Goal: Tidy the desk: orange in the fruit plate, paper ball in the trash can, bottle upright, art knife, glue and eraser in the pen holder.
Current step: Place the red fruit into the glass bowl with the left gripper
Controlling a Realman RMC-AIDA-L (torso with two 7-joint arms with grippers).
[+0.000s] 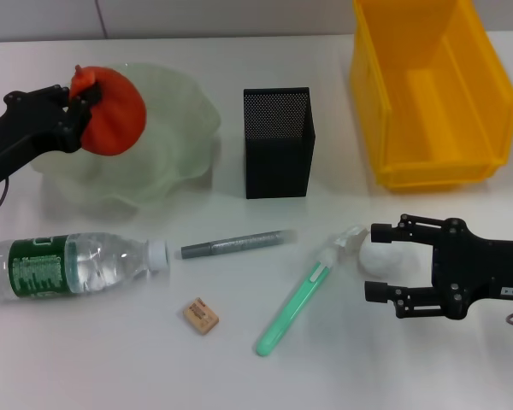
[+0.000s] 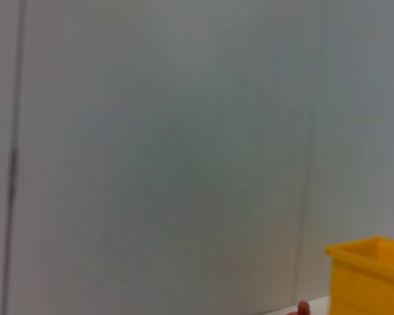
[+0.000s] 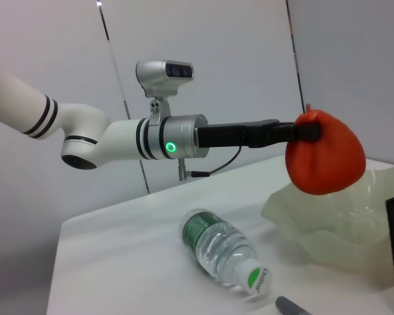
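**Orange held over the plate, paper ball below the right fingers**

The yellow trash can (image 1: 427, 94) stands at the far right of the desk (image 1: 111, 359), with nothing seen inside it. The fruit plate (image 1: 167, 154) sits far left; the left end effector (image 1: 79, 101) is closed on the orange (image 1: 115, 113) and holds it just above the plate's bowl, clear of the glass. The bottle (image 1: 73, 266) lies on its side near left, cap toward the middle. The pen holder (image 1: 278, 141) stands between plate and can; its inside is too dark to tell. The right end effector (image 1: 378, 260) is spread wide above the desk, with the paper ball (image 1: 386, 258) below its fingers. A green knife (image 1: 295, 303), a grey glue stick (image 1: 235, 244) and the eraser (image 1: 201, 315) lie apart on the desk.
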